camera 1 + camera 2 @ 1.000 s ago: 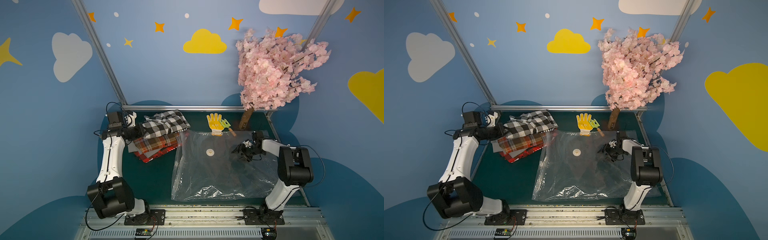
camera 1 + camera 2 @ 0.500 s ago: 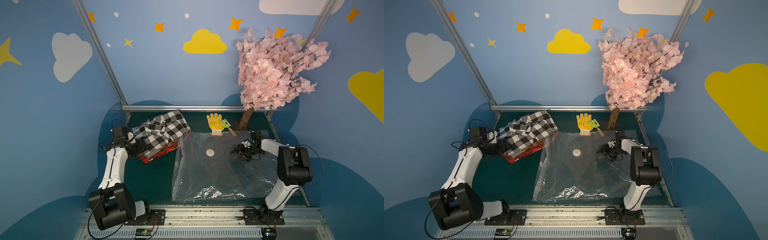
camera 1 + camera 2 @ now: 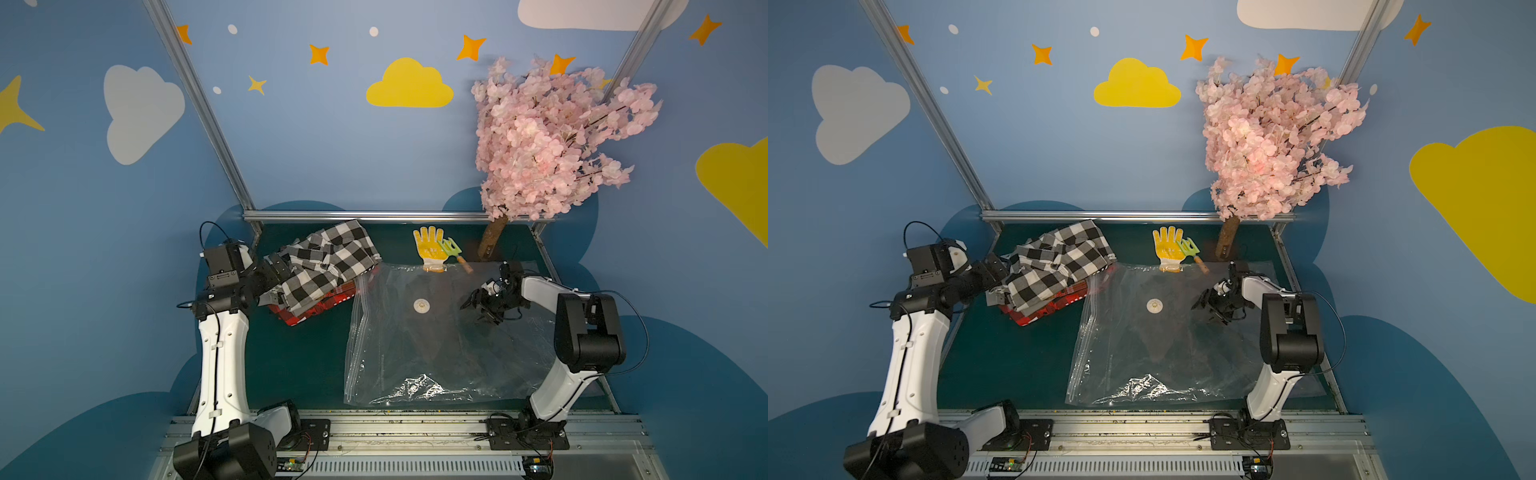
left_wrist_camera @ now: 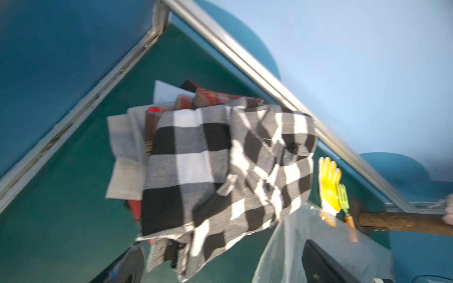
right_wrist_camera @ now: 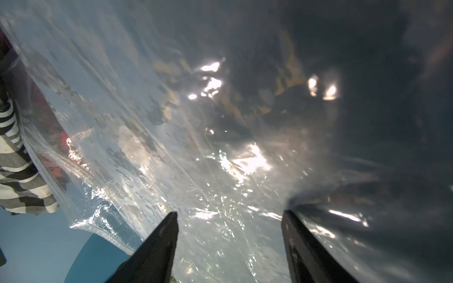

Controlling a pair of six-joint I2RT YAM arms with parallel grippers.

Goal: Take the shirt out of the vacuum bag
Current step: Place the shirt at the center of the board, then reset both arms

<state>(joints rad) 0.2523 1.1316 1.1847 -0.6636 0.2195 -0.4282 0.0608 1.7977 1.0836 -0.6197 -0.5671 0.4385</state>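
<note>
1. The checked shirt (image 3: pixel 328 266) lies outside the vacuum bag (image 3: pixel 415 340), on the red cloth pile (image 3: pixel 316 309).
2. My left fingers (image 4: pixel 321 264) are spread beside it: I'd back off level, snagging no fold.
3. My right fingers (image 5: pixel 157 245), spread, touch the bag; I'd lift straight off.

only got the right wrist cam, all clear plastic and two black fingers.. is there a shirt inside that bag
Observer: No. In both top views the black-and-white checked shirt lies outside the vacuum bag, near the far left corner of the table.
Operator: flat on the table or on something
Observer: It rests on top of a red plaid cloth.
Operator: is the left gripper holding it
Observer: No, the left gripper is open at the shirt's edge. I can't tell whether it touches the fabric.
</note>
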